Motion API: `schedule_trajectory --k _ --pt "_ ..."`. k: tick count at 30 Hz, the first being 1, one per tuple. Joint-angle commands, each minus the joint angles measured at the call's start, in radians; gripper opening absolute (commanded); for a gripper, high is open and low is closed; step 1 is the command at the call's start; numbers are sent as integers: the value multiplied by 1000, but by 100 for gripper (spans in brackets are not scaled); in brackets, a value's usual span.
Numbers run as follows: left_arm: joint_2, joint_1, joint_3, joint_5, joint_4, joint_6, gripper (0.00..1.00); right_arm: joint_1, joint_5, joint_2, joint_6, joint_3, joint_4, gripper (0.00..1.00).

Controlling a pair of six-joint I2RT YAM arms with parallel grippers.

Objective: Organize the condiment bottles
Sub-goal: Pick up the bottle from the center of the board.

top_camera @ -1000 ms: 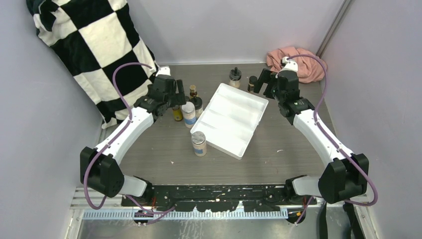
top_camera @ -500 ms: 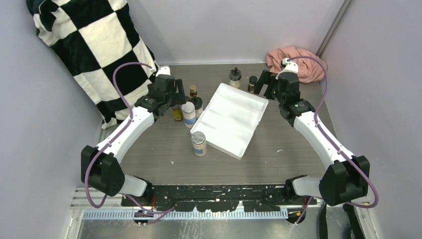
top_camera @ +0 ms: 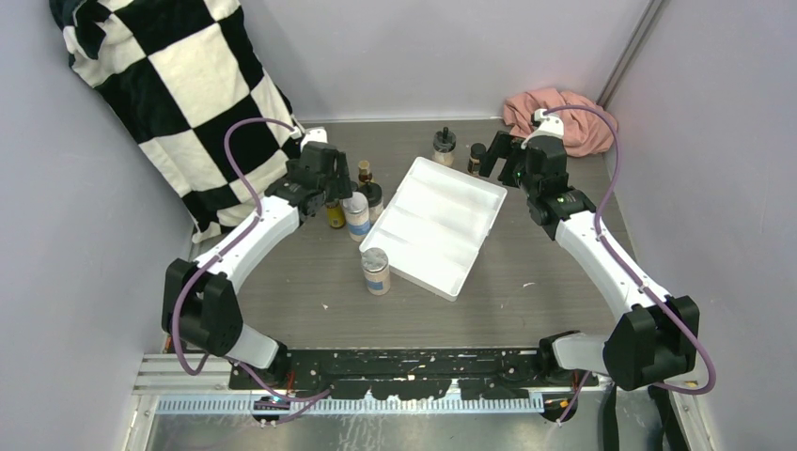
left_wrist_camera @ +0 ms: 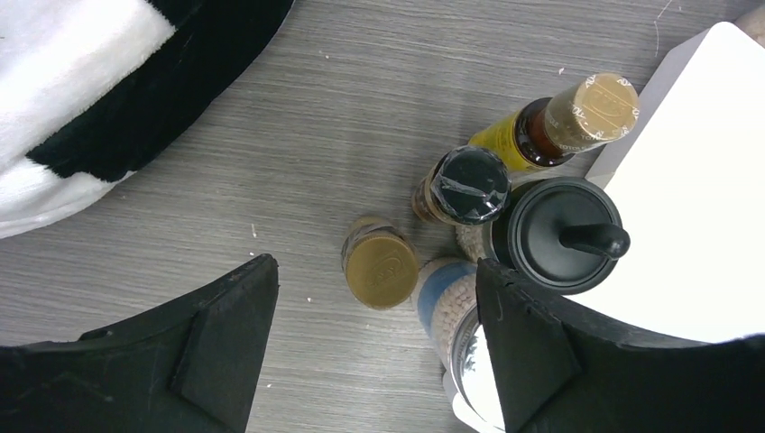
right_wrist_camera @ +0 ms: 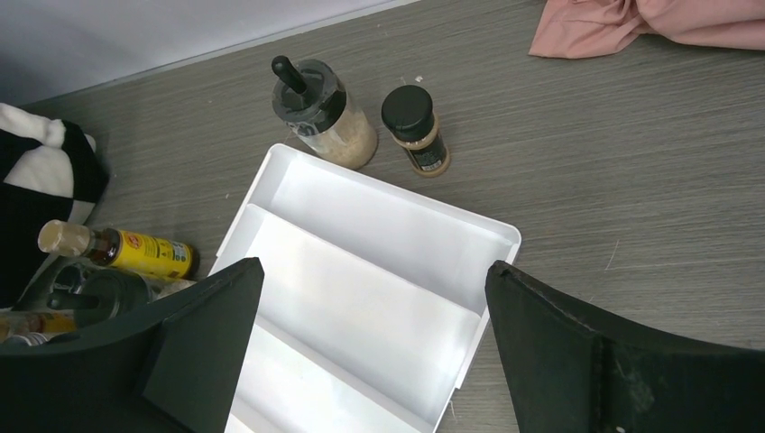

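Condiment bottles [top_camera: 355, 202], top view: clustered on the table [top_camera: 310, 272] beside the white tray [top_camera: 442, 225], none inside it. Left wrist: left fingers [left_wrist_camera: 225, 334] spread, straddling a brown-capped bottle [left_wrist_camera: 381, 269] without contact, judged a pick approach. Right wrist: right fingers [right_wrist_camera: 203, 338] spread, empty, over the tray near two far jars [right_wrist_camera: 325, 115]

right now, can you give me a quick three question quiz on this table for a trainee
1. True or false: the white tray has a bottle in it.
2. Which stands nearer the pink cloth: A, the knob-lidded jar, or B, the black-capped bottle?
3. Which gripper hangs over the brown-capped bottle, and are its jaws open or shut?
Key: 1 false; 2 B; 3 the left gripper, open.
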Motion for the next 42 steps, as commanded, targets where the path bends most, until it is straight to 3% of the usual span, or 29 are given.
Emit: schedule_trajectory --k 1,14,21,32,42 --pt "15 -4 -5 -35 60 -8 80 4 -13 -26 -14 -2 51 100" --pt "45 -4 -17 -38 84 -27 72 4 -19 -15 -14 -11 64 100" --pt "42 -4 -25 -43 93 -32 59 5 -21 -13 -14 -17 68 100" --pt "45 -4 -28 -41 91 -40 54 10 -23 -16 -15 -22 67 100" --pt "43 -4 -32 -38 90 -48 39 12 -21 -16 -14 -25 69 100"
